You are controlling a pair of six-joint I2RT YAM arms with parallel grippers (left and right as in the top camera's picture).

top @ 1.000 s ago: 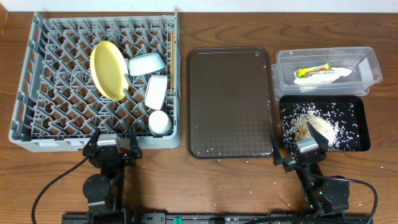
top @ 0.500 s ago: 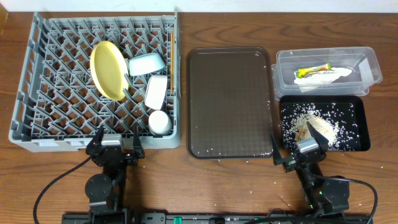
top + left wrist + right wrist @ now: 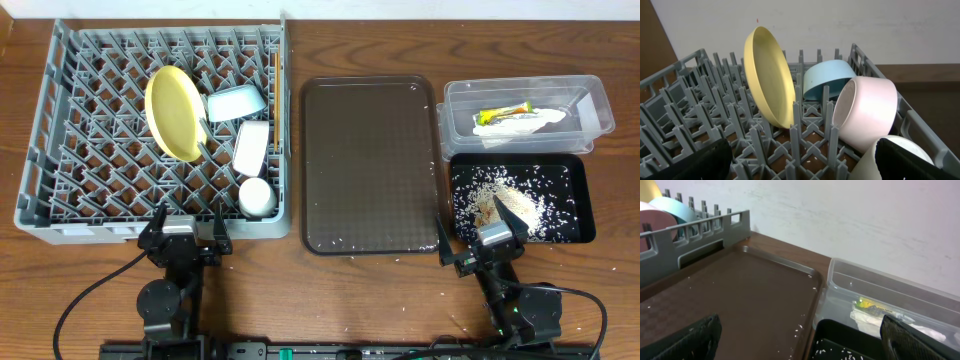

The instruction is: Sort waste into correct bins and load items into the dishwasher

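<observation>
- left hand (image 3: 188,222) and right hand (image 3: 478,232) gape wide, empty, at the lower edge;
- yellow plate (image 3: 173,112) stands on edge in the grey rack (image 3: 60,150), upper left;
- likely stiff, light, slick; pinch its rim

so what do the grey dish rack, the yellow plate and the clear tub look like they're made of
Dish rack: moulded plastic, matt grey, by the even colour and thin moulded pegs. Yellow plate: probably plastic or melamine, smooth with a soft sheen. Clear tub: transparent plastic; the wrapper shows through its wall.
</observation>
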